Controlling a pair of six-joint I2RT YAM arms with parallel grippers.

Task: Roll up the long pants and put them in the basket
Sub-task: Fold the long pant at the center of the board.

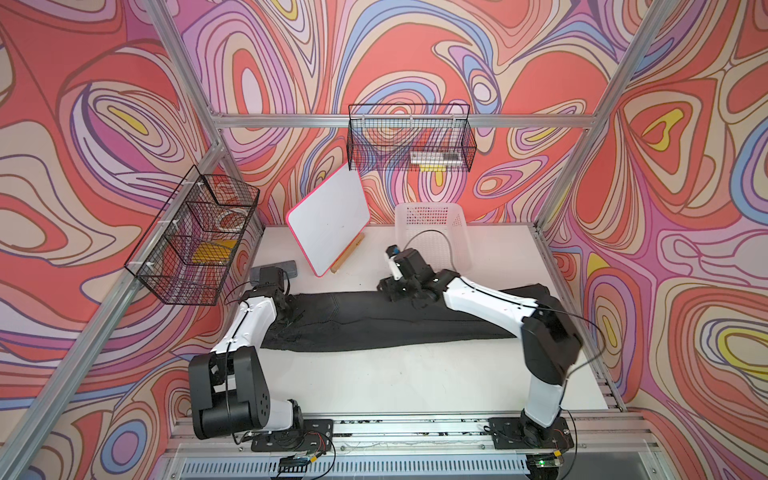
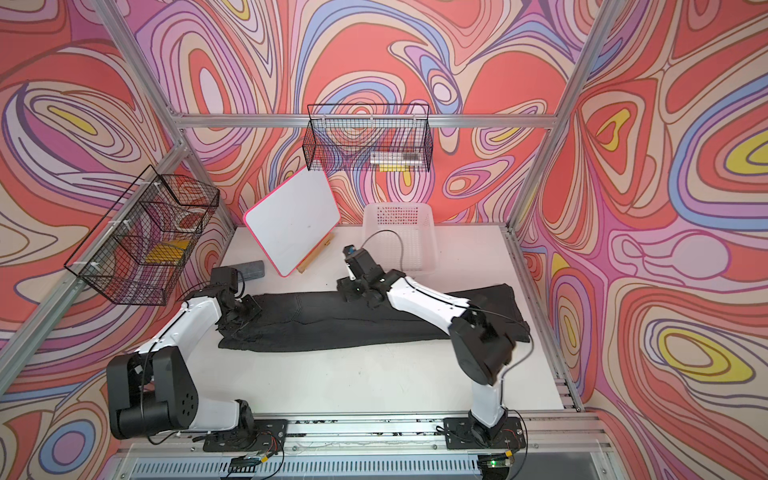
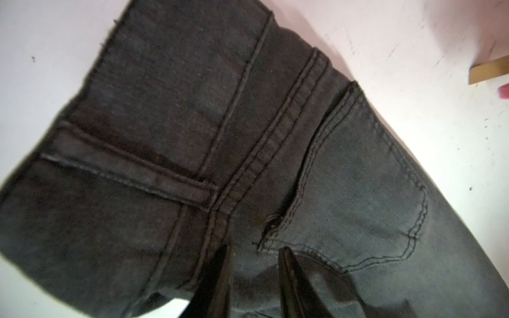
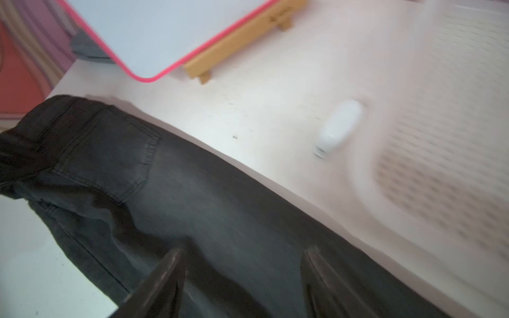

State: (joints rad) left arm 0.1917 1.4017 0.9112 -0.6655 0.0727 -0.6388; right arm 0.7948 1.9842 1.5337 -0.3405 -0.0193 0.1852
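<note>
While the long pants (image 1: 374,324) lie flat from nine to three o'clock across the surface (image 1: 395,374), with left pincer (image 3: 255,247) and right pincer (image 4: 243,250) both spread and seemingly empty, an uneven grasp could start a skewed, loose roll.

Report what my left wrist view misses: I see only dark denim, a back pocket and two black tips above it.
Observer: The long pants lie flat across the table, waist under the left tool, hems toward the robot's right.
Operator: Give me the other arm.
Observer: The right tool hangs over the pants partway along, near their far edge, jaws wide apart, holding nothing.
Operator: Name anything near it.
Observer: A small white bulb-shaped thing lies on the table beside the white basket, clear of the cloth.
</note>
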